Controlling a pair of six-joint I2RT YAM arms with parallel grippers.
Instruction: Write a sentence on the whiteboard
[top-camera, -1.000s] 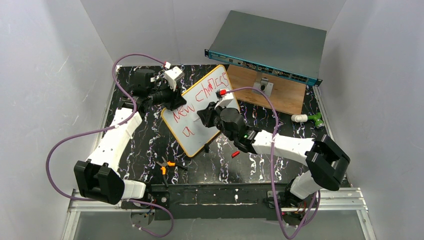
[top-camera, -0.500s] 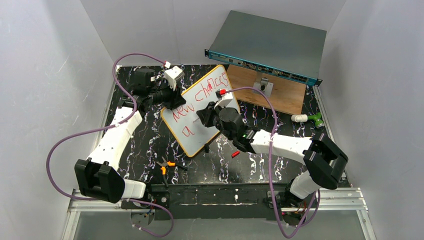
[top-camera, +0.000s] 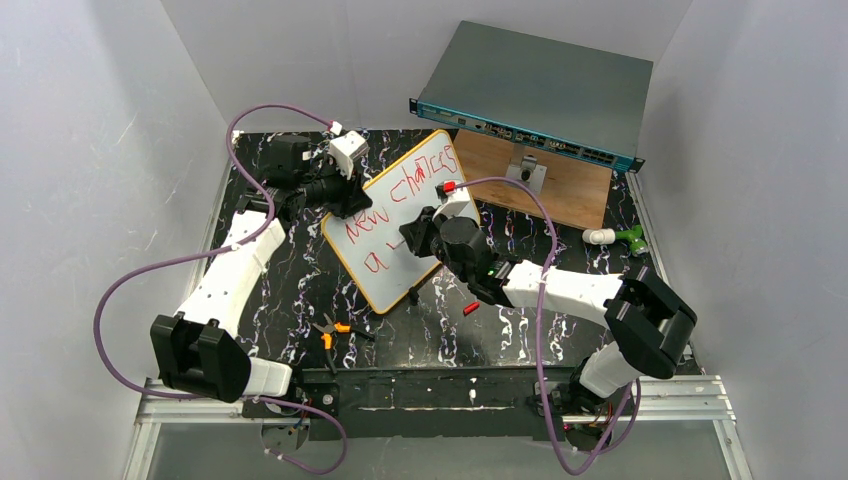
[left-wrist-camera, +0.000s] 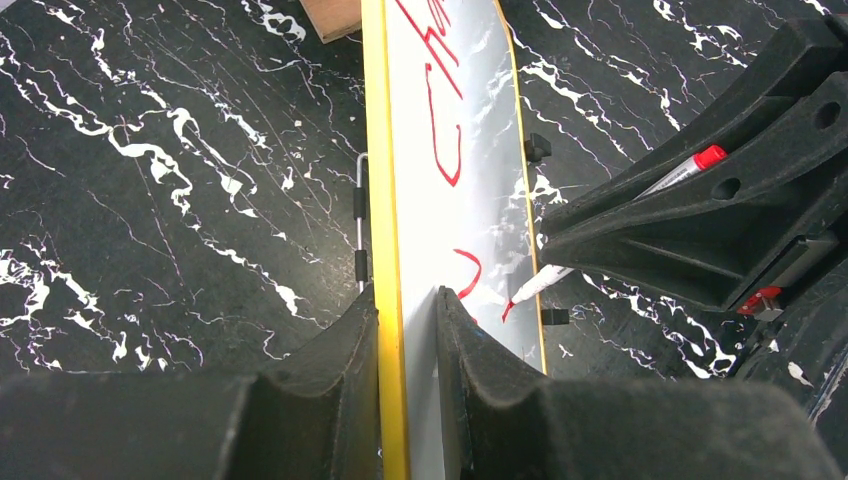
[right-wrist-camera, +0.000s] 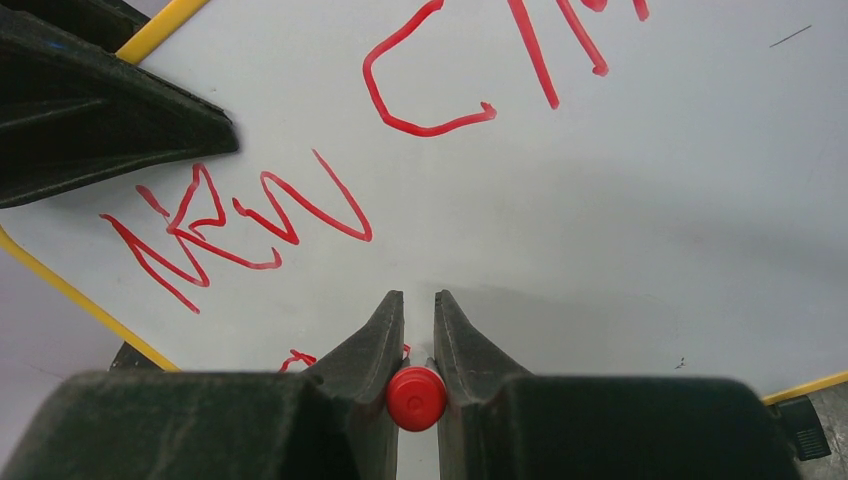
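The whiteboard (top-camera: 388, 288) with its orange rim stands tilted on the black marbled table. My left gripper (top-camera: 345, 205) is shut on its upper-left edge; in the left wrist view the jaws (left-wrist-camera: 405, 295) pinch the rim of the whiteboard (left-wrist-camera: 440, 100). The sentence (top-camera: 400, 195) is red handwriting: "new chances" above and an "a" (top-camera: 375, 263) below. My right gripper (top-camera: 412, 236) is shut on a red marker (right-wrist-camera: 415, 397), and the marker tip (left-wrist-camera: 525, 292) touches the board's second line. Seen from the right wrist, the gripper (right-wrist-camera: 418, 295) faces the whiteboard (right-wrist-camera: 650, 200) below "new" (right-wrist-camera: 240, 215).
Orange-handled pliers (top-camera: 330, 330) lie near the front edge. A small red cap (top-camera: 470, 307) lies right of the board. A brown wooden board (top-camera: 560, 190) and a grey rack unit (top-camera: 540, 80) stand at the back. A green-and-white item (top-camera: 620, 237) lies at the right.
My right gripper has shifted slightly over the board's second line with the marker. The left gripper has not moved.
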